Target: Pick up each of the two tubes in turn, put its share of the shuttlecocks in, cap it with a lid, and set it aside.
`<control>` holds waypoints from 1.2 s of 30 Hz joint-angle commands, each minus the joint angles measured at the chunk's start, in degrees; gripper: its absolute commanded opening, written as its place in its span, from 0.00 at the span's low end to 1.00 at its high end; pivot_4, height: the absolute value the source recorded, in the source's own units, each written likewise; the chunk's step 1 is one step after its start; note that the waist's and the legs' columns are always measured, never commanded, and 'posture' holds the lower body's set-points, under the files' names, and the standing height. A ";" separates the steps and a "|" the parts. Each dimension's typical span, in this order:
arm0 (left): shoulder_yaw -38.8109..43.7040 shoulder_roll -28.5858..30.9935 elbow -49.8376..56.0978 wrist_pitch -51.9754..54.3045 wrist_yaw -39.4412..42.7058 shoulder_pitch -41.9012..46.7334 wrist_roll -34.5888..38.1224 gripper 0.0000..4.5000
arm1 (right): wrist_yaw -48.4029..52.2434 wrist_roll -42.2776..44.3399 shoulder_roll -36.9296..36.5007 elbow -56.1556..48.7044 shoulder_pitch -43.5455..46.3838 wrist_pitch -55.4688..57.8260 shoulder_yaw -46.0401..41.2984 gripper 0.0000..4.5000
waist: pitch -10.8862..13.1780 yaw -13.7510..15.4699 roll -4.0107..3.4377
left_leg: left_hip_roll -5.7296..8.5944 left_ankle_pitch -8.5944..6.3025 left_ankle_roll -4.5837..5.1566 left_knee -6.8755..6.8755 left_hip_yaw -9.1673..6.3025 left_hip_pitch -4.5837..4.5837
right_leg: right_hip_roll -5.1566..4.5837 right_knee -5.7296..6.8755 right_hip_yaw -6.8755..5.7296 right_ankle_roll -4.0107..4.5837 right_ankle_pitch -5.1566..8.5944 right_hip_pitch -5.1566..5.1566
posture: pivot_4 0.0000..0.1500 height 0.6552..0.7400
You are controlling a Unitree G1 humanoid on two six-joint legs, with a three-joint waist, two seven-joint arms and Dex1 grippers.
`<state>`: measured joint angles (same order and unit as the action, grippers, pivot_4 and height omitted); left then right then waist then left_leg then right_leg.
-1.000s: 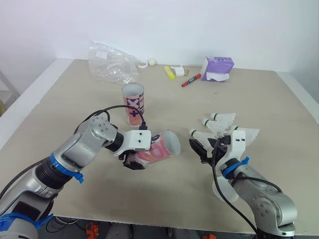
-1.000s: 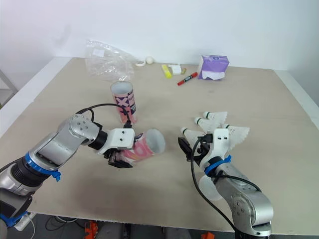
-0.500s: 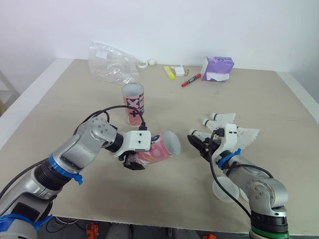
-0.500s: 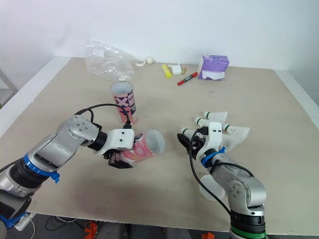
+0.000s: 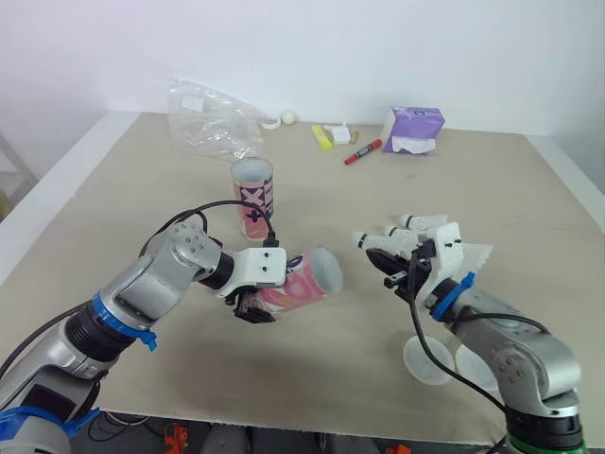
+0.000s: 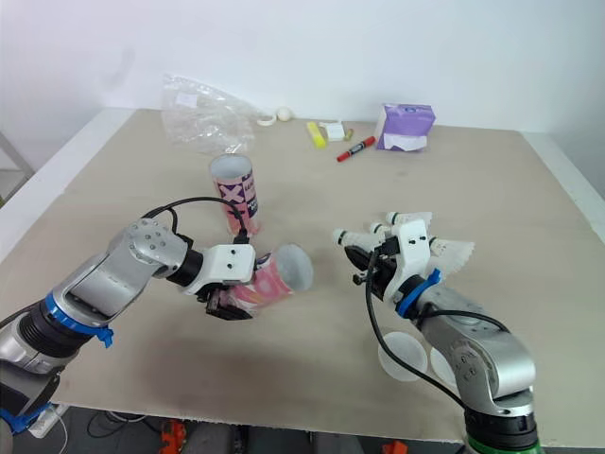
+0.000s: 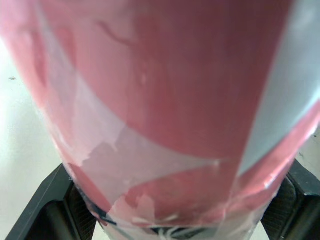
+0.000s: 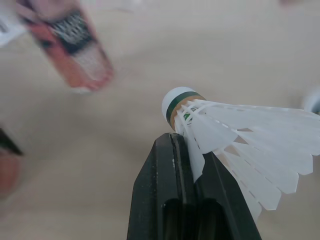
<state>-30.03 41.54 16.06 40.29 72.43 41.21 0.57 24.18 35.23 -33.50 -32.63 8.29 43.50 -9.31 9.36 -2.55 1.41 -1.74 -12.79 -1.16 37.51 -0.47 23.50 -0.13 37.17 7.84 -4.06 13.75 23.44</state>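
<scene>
A pink tube [image 5: 304, 282] lies tilted above the table, its open mouth facing right. My left gripper [image 5: 251, 305] is shut on it near its base, and in the left wrist view its black fingers [image 7: 47, 210] flank the tube [image 7: 165, 100]. A second pink tube [image 5: 252, 197] stands upright behind it. My right gripper [image 8: 187, 145] is shut on the feathers of a white shuttlecock [image 8: 235, 135], held off the table right of the tube's mouth with its cork [image 5: 361, 240] pointing left. More shuttlecocks [image 5: 423, 222] lie behind that hand. Two translucent lids [image 5: 426, 359] rest near the front edge.
At the back of the table are a crumpled plastic bag [image 5: 213, 118], a purple tissue pack [image 5: 413, 130], a red marker [image 5: 362, 152], a yellow item [image 5: 322, 138] and a small tape roll [image 5: 271, 122]. The table's front edge runs close below both arms.
My right gripper has shut on a shuttlecock and lifted it off the table, up and slightly left. The left gripper and its tube have stayed put.
</scene>
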 commanded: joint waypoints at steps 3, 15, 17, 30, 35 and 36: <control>-0.31 -0.13 -2.29 -0.99 -0.48 0.37 -0.72 0.84 | 27.72 -6.13 -17.99 -9.80 -1.40 -26.82 -9.34 0.01 | 0.09 -0.08 -0.10 | 0.10 -0.01 0.01 0.00 0.06 -0.08 | -0.14 -0.08 -0.02 -0.13 0.07 -0.13 | 1.00 1.00; -0.60 -1.33 -3.27 -1.68 -0.45 1.02 -0.97 0.84 | 32.76 -19.43 -21.20 -7.37 5.15 -37.00 6.48 0.01 | 0.08 0.02 0.01 | 0.12 0.08 0.06 0.15 -0.03 -0.14 | -0.18 -0.04 -0.14 -0.09 -0.05 -0.23 | 1.00 1.00; -0.56 -1.31 -3.08 -1.59 -0.44 0.92 -0.98 0.84 | 32.52 -20.85 -20.73 -6.57 6.85 -37.55 8.10 0.01 | 0.08 0.05 0.01 | 0.13 0.08 0.06 0.15 -0.03 -0.11 | -0.19 -0.04 -0.14 -0.09 -0.04 -0.22 | 1.00 1.00; -0.36 -1.04 -2.14 -0.74 -0.77 0.26 -0.84 0.84 | 35.89 -24.76 -20.20 -4.25 14.61 -40.06 14.23 0.16 | 0.10 0.09 0.02 | 0.13 0.08 0.07 0.13 -0.06 -0.07 | -0.19 -0.03 -0.15 -0.07 -0.01 -0.20 | 1.00 1.00; -0.37 -1.16 -2.47 -1.06 -0.74 0.38 -0.83 0.84 | 35.46 -19.85 -19.95 -6.31 12.95 -36.76 11.12 0.55 | 0.10 0.13 0.02 | 0.13 0.08 0.07 0.13 -0.07 -0.06 | -0.19 -0.03 -0.15 -0.07 -0.01 -0.21 | 1.00 1.00; -0.44 -1.23 -2.67 -1.23 -0.71 0.40 -0.87 0.84 | 34.31 -16.89 -19.47 -6.90 11.55 -34.43 8.59 0.69 | 0.10 0.19 0.02 | 0.14 0.08 0.07 0.13 -0.07 -0.05 | -0.19 -0.03 -0.15 -0.07 -0.01 -0.21 | 1.00 1.00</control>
<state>-30.13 40.29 14.09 39.07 72.74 41.78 0.49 59.64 13.86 -53.62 -36.84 20.72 6.69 3.20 9.46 -2.36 1.43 -1.60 -12.71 -1.09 37.64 -0.56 23.46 -0.32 37.15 7.68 -4.13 13.75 23.23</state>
